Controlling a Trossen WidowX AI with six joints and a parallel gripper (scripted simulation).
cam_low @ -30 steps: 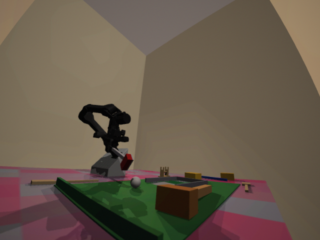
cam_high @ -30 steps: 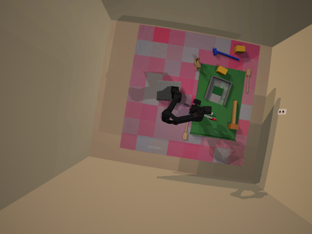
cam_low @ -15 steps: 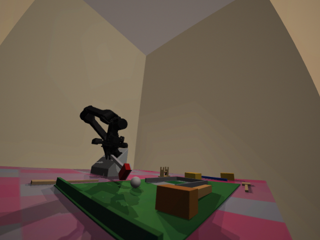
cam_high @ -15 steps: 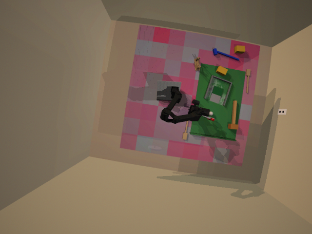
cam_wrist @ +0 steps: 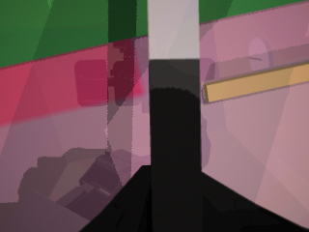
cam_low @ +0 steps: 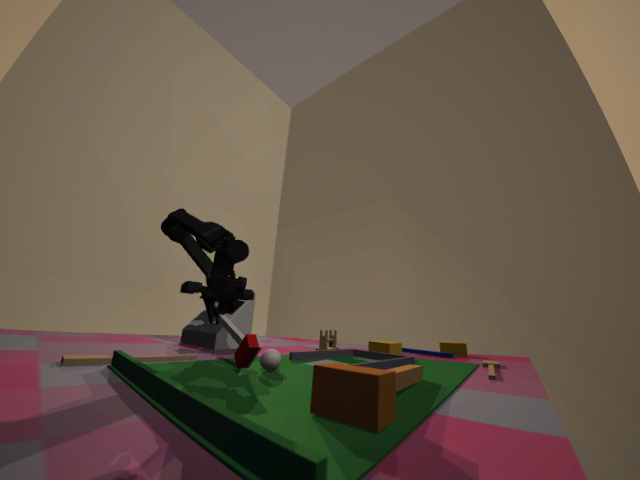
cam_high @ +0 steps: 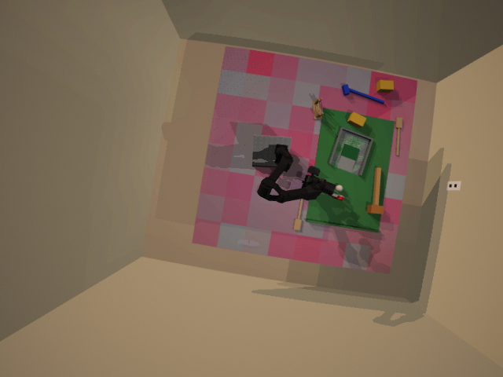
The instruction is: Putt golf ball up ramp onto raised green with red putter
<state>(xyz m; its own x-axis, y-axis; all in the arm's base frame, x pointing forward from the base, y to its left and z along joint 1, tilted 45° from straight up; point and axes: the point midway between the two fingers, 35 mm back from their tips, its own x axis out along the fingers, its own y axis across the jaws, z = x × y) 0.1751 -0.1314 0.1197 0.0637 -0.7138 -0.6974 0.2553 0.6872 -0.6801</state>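
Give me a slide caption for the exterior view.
Arm lowers the red putter beside the golf ball on the green mat.

A bare beige-walled room with a wall outlet (cam_high: 453,185) and a checkered pink-grey tabletop (cam_high: 244,105).

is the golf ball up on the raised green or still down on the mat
Still down on the mat. The golf ball rests on the flat green mat beside the red putter head, short of the grey-walled raised green.
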